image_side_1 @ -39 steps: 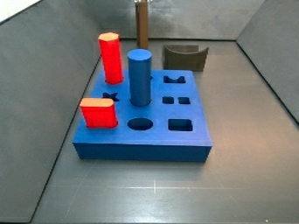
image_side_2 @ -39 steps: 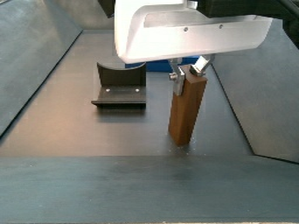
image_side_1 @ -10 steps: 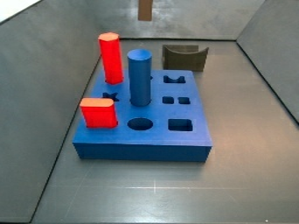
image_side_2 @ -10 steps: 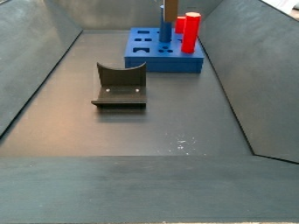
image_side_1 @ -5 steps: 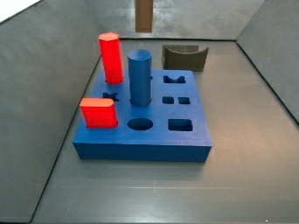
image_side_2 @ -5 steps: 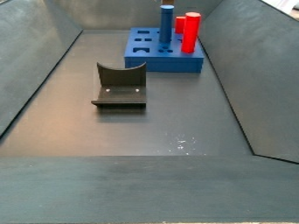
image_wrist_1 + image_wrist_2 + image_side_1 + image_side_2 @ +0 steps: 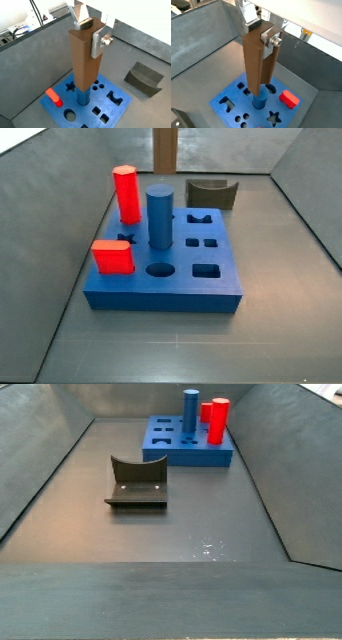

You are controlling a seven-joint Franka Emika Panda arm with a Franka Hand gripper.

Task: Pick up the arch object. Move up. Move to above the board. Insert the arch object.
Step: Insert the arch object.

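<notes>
The gripper [image 7: 89, 31], high over the thick bright-blue board [image 7: 113, 107] with shaped holes, holds the tall slim brown arch object [image 7: 85, 60] clamped at its top, its long axis hanging vertically below the fingers [image 7: 101, 41].

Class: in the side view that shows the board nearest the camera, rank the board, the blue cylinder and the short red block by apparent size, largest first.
1. Board.
2. Blue cylinder.
3. Short red block.

The hand is out of this view; in a wrist view it holds the arch object above the board.
</notes>
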